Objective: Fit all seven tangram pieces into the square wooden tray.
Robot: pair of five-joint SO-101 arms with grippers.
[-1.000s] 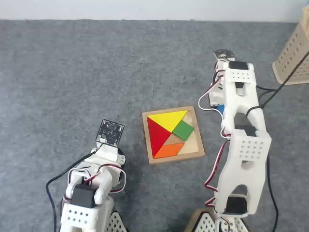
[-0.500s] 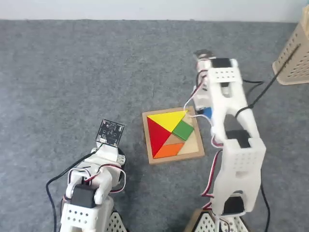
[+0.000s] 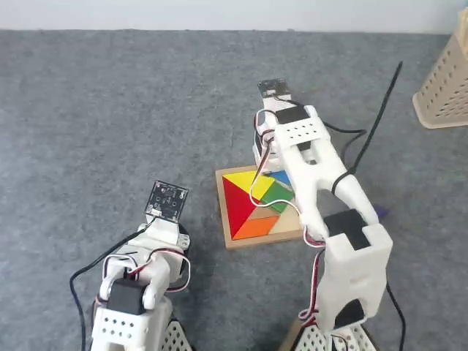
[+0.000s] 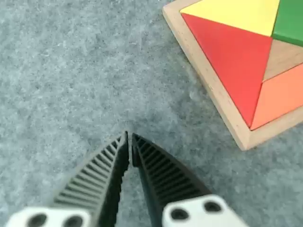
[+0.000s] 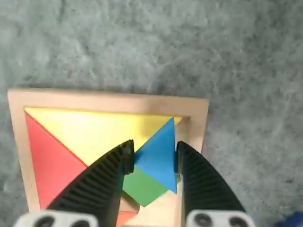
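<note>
The right arm stretches across the square wooden tray (image 3: 221, 205), which lies about mid-bench on the grey-covered bench (image 3: 110, 110). Its right gripper (image 5: 154, 149) has a blue triangle (image 5: 158, 161) pinched between the fingers, which are parted only as wide as the piece. The triangle hangs point-up over the far right part of the tray, above the seam between the yellow triangle (image 5: 90, 130) and the green square (image 5: 142, 188). I'd say it is held there because that side has bare wood showing by the far right corner.

The red triangle (image 5: 49, 156) fills the tray's left side and an orange piece (image 4: 279, 97) sits at the near edge. Those four lie flat and snug, so the open slots are what's left to fill.

The left gripper (image 4: 129, 141) hangs above the bench to the near left of the tray, its fingers all but touching and holding nothing. It seems parked there to leave the tray free for the other arm.
</note>
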